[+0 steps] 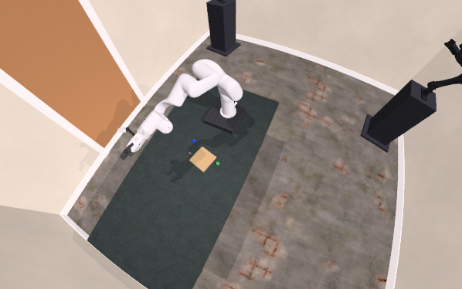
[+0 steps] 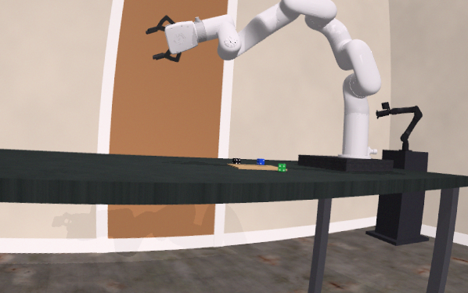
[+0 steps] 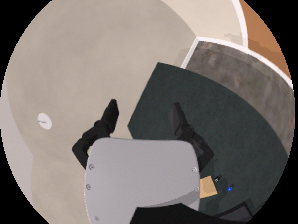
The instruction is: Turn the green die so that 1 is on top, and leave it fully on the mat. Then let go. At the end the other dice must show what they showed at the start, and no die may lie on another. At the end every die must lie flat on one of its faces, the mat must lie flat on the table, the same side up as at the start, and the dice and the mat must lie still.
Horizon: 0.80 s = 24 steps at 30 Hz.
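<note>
The green die [image 2: 282, 168] sits on the dark desk [image 2: 117, 172], just beside the tan mat [image 2: 254, 167] at its right near corner, seemingly off it. A black die [image 2: 236, 160] and a blue die [image 2: 261, 161] lie at the far side. The jaws [image 2: 161, 43] hang high, well apart from them, spread fully wide and holding nothing. The die looks small, light, stiff and likely slippery; two opposite flat faces offer the best hold.
</note>
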Each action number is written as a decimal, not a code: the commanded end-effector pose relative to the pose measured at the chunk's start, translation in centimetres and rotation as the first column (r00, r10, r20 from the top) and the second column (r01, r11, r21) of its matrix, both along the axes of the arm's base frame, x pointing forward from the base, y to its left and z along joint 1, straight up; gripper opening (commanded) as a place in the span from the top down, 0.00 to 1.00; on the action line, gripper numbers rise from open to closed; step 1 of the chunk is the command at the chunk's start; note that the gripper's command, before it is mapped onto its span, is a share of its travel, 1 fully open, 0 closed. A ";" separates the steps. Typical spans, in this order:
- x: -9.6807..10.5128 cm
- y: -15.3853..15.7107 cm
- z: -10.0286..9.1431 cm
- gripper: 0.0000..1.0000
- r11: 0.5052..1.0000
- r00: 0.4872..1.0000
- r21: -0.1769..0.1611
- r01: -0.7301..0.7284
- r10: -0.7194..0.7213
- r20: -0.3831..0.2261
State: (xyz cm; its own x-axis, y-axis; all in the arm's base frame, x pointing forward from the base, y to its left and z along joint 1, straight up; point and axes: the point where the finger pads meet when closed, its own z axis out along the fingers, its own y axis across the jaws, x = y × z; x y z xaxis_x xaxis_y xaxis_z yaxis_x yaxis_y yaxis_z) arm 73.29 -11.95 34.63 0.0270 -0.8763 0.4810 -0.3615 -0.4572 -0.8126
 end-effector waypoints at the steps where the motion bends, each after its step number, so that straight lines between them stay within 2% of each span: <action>1: 0.0 0.0 0.3 0.00 1.000 1.000 -0.001 0.000 0.000 0.005; 19: -0.1 0.0 0.2 0.00 1.000 1.000 -0.003 -0.001 0.001 -0.001; 22: -1.0 0.0 -1.3 0.00 1.000 0.997 -0.022 -0.012 0.011 -0.071; 24: -2.7 0.1 -3.5 0.00 0.998 0.984 -0.048 -0.035 0.026 -0.176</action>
